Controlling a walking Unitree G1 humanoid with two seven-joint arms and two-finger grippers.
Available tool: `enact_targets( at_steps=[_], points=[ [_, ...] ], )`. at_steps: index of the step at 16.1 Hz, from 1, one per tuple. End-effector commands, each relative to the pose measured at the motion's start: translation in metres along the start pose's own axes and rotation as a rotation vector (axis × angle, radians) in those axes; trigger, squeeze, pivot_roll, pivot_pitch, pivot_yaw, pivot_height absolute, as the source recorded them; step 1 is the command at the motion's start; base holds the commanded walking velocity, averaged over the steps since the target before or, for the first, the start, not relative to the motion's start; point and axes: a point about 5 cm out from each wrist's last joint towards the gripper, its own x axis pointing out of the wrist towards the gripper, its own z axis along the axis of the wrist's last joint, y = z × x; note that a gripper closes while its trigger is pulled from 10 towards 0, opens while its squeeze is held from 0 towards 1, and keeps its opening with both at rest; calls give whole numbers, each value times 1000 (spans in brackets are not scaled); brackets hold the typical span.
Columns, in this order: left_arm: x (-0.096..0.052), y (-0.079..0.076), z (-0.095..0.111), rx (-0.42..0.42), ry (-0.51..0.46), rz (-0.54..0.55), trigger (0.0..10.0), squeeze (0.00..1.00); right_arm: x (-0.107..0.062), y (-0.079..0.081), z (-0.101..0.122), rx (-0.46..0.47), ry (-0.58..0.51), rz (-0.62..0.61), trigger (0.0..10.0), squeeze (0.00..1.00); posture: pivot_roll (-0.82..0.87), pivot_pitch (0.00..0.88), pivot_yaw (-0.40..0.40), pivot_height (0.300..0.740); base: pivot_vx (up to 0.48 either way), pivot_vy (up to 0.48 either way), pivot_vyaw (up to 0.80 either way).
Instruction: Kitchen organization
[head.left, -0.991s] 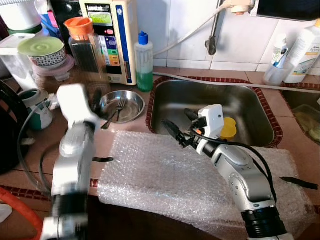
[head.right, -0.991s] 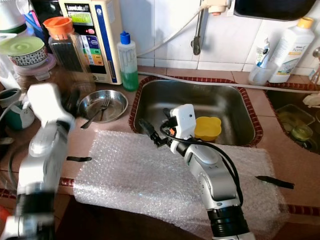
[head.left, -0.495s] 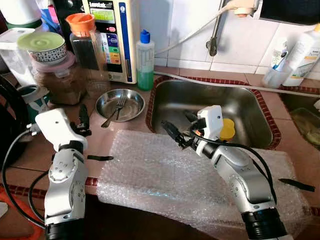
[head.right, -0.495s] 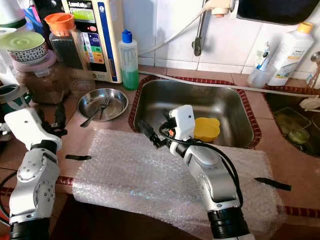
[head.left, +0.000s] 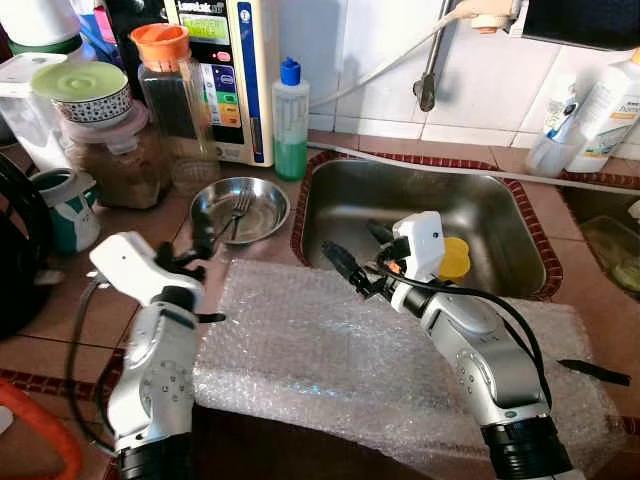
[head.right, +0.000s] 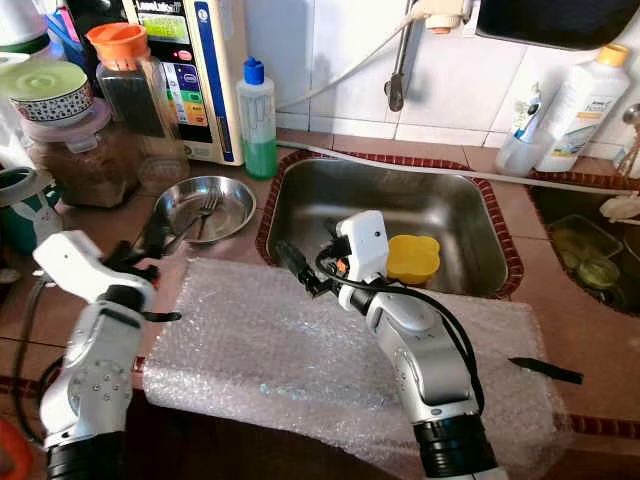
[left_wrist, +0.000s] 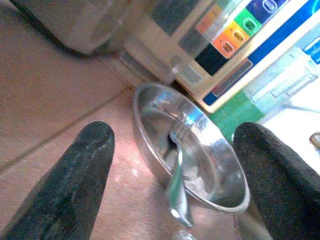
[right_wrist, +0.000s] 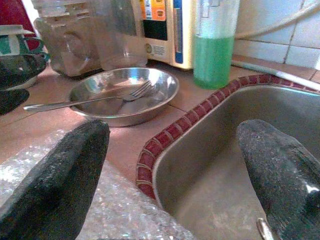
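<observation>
A tiled worktop (head.left: 90, 310) is seen with a steel sink (head.left: 500, 215) let into it, and a sheet of bubble wrap (head.left: 330, 350) is spread along its front edge, probably as a padded place for washed things. Jars and a water purifier (head.left: 225, 70) are ranged against the wall, out of the working area. A yellow cup (head.right: 414, 257) lies in the sink. The steel dish (head.left: 240, 210) stands on the worktop just left of the sink, with a fork (head.left: 228, 226) laid in it, handle over the near rim. The left gripper (head.left: 200, 245) is held just before the dish, fingers (left_wrist: 80, 170) spread apart and empty, the fork lying between and beyond them. The right gripper (head.left: 355, 255) is poised over the sink's near-left corner, likewise spread and empty.
</observation>
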Motion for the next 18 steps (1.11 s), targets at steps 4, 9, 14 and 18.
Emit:
enact_targets(
  at_steps=[4, 9, 14, 18],
  points=[
    [2, -8, -11, -83, 97, -17, 10000, 0, 0, -2, 3, -18, -6, -9, 10000, 0, 7, 7, 9, 740, 0, 0, 0],
    [-3, -17, -16, -213, 138, -58, 0, 0, 1, -2, 3, -25, -4, -9, 10000, 0, 8, 6, 11, 740, 0, 0, 0],
    [-4, -22, -20, -313, 184, -62, 0, 0, 1, -2, 3, -31, -2, -1, 10000, 0, 7, 2, 8, 740, 0, 0, 0],
    [-5, -20, -21, -354, 195, -34, 0, 0, 1, -1, 3, -32, 0, 1, 10000, 0, 4, 4, 9, 740, 0, 0, 0]
  ],
)
